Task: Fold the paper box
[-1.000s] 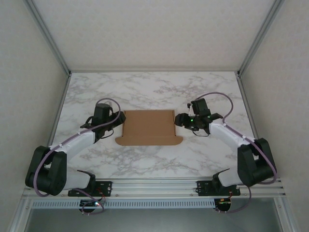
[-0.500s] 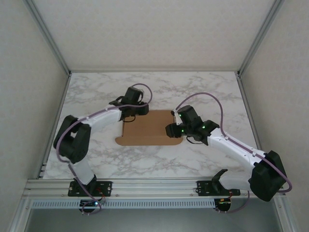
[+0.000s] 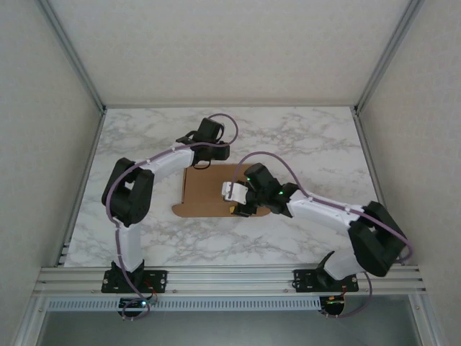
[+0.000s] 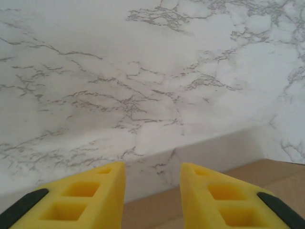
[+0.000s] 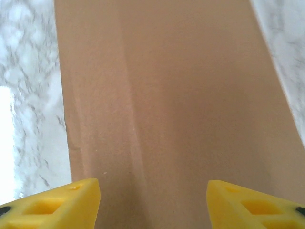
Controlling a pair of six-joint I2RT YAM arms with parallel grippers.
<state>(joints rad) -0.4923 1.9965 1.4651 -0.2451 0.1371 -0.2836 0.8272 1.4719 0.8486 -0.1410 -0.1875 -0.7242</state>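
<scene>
White arms [image 3: 164,159], purple cables [image 3: 278,160], yellow fingers [image 4: 83,196]

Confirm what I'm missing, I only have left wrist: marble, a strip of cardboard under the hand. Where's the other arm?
Observer: The right hand is over the paper box, toward its near right part.
Operator: Holding anything?
Observer: No. In its wrist view the fingers stand wide apart with bare cardboard beneath.
Operator: Any fold made?
Observer: From the top the box looks flat on the table, with a round-cornered flap along its near edge.
</scene>
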